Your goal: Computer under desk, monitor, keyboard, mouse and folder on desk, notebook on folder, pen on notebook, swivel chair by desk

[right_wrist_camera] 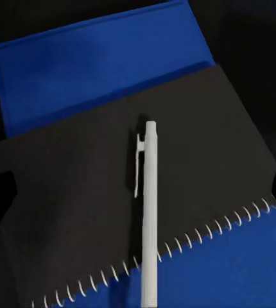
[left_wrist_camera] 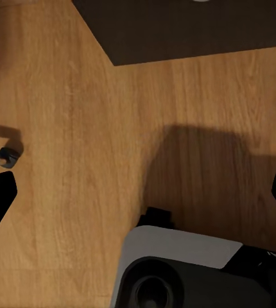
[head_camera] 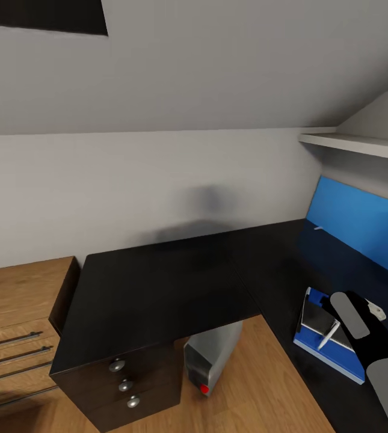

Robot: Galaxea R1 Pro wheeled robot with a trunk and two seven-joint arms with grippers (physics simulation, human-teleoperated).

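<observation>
Right hand (head_camera: pixel 362 316) hovers over pen (right_wrist_camera: pixel 149 212) atop notebook (right_wrist_camera: pixel 80 192), folder (right_wrist_camera: pixel 99 64).

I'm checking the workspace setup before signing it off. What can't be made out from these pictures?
- Folder: head view, mostly covered by the notebook and the right arm.
- Pen: right wrist view, one end cut off by the picture's edge.
- Computer: head view, upper part hidden under the desk.
- Right gripper: open or shut unclear.

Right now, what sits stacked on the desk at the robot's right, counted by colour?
Blue: 1, the folder
Black: 1, the spiral notebook
White: 1, the pen
Total: 3
</observation>
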